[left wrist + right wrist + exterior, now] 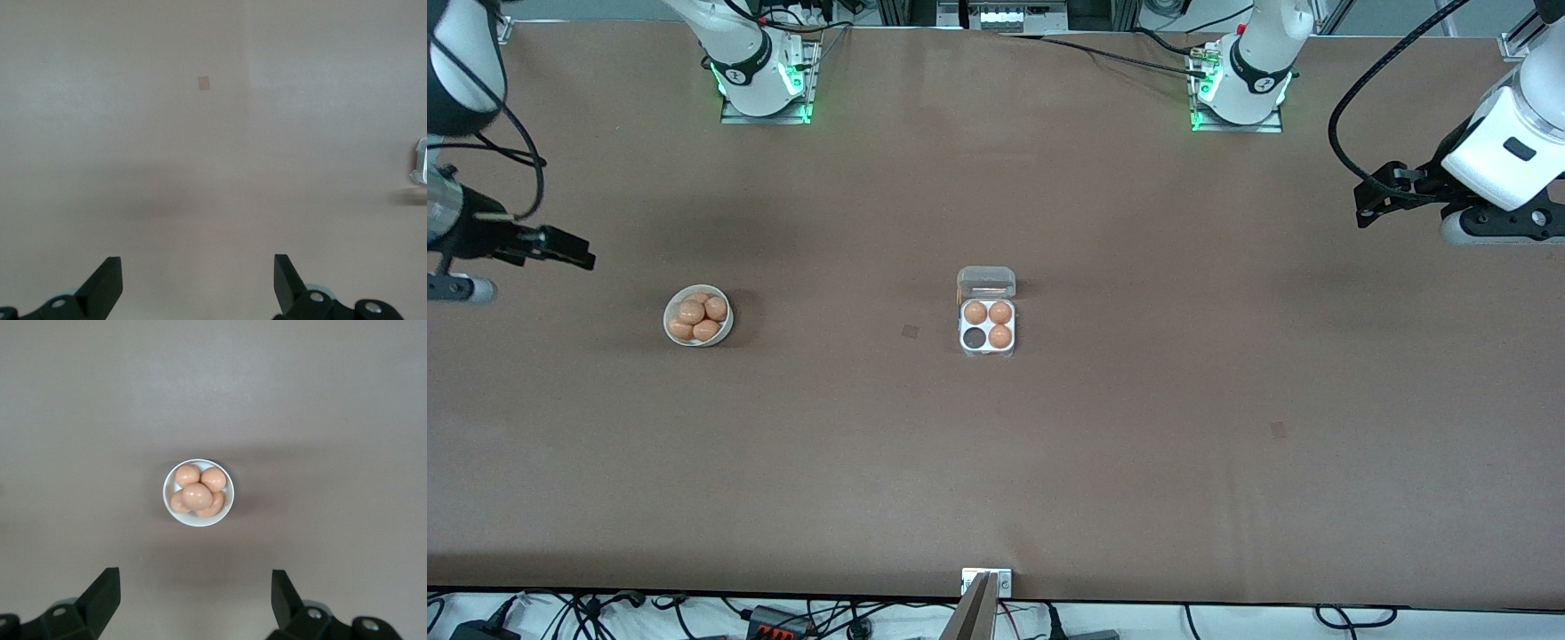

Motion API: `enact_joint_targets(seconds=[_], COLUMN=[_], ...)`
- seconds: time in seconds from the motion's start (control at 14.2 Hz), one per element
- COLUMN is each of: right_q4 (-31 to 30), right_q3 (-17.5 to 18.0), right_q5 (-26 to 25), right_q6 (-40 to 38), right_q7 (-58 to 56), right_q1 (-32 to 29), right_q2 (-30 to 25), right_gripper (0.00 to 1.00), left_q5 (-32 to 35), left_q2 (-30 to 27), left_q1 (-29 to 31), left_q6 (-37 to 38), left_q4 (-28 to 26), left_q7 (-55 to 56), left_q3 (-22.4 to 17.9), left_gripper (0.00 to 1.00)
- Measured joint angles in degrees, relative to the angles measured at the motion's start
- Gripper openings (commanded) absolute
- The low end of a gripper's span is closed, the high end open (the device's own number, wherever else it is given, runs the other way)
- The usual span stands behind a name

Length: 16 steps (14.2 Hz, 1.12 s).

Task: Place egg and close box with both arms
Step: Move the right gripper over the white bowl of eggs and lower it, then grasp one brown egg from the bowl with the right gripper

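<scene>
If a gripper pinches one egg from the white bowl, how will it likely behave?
The eggs look smooth and rounded, so one may slip between the fingers. They are heaped in the bowl, so lifting one probably shifts its neighbours. Set on the bare table, it would likely roll.

A white bowl [698, 316] sits on the brown table [1138, 400].

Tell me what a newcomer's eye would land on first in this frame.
The open box at mid-table, with three eggs and one empty dark cell. Next, the white bowl piled with eggs, toward the right arm's end. Both grippers hang open and empty over bare table at the two ends: the right gripper and the left gripper.
</scene>
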State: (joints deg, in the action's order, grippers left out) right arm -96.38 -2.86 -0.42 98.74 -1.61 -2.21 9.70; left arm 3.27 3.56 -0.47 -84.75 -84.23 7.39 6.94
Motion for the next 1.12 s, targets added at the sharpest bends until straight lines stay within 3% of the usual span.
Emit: enact_joint_targets(seconds=[0.63,1.12], right_q4=[-0.5,-1.7], right_q3=[0.4,0.8], right_q5=[0.1,0.1], right_q6=[8.9,8.5], right_q7=[0.0,0.0], right_q1=[-0.2,1.8], right_q2=[19.0,22.3], right_gripper=[1.00,0.97], left_q5=[0.0,0.0], left_q2=[0.1,0.2], left_q1=[0.0,0.0], left_q6=[0.0,0.0], left_q4=[-0.1,-0.4], left_q7=[0.0,0.0], left_q3=[0.0,0.1], left_gripper=[1.00,1.00])
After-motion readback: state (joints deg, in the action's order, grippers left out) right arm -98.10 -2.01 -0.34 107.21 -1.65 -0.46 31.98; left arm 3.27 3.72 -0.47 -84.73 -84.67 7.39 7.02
